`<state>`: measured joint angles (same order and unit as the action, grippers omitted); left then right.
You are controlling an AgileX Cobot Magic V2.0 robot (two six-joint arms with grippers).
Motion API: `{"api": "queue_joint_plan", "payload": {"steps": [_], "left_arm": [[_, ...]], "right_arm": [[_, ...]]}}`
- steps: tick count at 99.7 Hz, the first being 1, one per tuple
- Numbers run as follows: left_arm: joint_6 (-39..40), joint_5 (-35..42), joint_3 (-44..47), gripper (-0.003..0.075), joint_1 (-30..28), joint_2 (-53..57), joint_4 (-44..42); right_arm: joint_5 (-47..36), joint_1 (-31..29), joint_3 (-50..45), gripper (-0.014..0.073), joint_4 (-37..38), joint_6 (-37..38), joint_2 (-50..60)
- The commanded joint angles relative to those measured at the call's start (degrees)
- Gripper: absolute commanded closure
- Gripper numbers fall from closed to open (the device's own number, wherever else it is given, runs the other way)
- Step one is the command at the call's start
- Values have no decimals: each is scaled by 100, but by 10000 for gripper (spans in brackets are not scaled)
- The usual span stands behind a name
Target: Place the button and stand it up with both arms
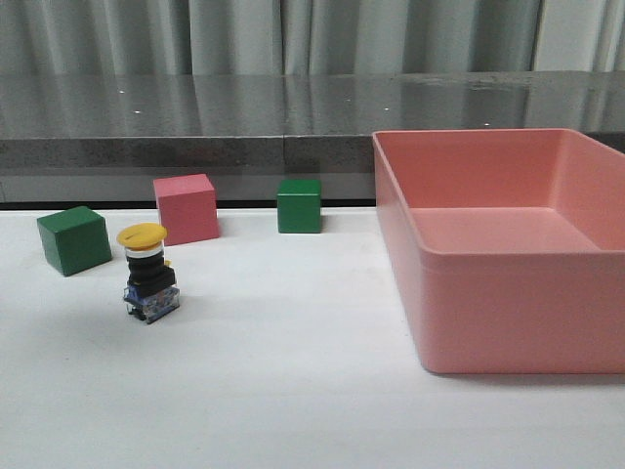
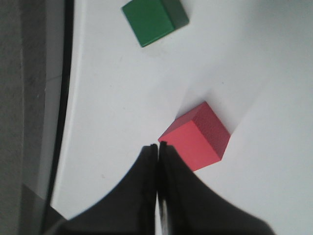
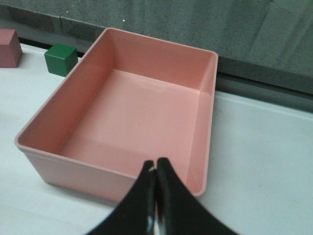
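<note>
The button (image 1: 147,274) stands upright on the white table at the left, yellow cap on top, black collar and blue-grey block below. It shows only in the front view. Neither arm shows in the front view. My left gripper (image 2: 158,145) is shut and empty, its tips high above the table. My right gripper (image 3: 155,162) is shut and empty, hanging over the near wall of the pink bin (image 3: 73,164).
A green cube (image 1: 73,239), the pink cube (image 1: 186,208) and a second green cube (image 1: 299,205) sit behind the button. The large empty pink bin (image 1: 488,313) fills the right side. A dark counter ledge (image 1: 195,147) runs along the table's far edge.
</note>
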<state>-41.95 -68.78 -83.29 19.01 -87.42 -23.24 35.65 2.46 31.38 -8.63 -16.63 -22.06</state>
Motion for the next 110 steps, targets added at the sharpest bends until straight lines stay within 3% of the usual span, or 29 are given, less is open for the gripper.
{"api": "queue_joint_plan", "payload": {"steps": [1,24,50,73,92,110], "left_arm": [[701,489,-159,740,-289,593,485],[752,2051,656,740,-500,1925,1904],[803,4436,3183,740,-500,3977,3112],[803,5351,5452,740,-500,5879,3555],[803,5947,6612,740,-500,7118,3986],[803,6008,7229,740,-500,7929,4227]], "right_arm": [[-425,-45,140,654,-8,-4,-38],[-425,-45,140,654,-8,-4,-38],[-425,-45,140,654,-8,-4,-38],[-425,-45,140,654,-8,-4,-38],[-425,-45,140,654,-8,-4,-38],[-425,-45,140,654,-8,-4,-38]]}}
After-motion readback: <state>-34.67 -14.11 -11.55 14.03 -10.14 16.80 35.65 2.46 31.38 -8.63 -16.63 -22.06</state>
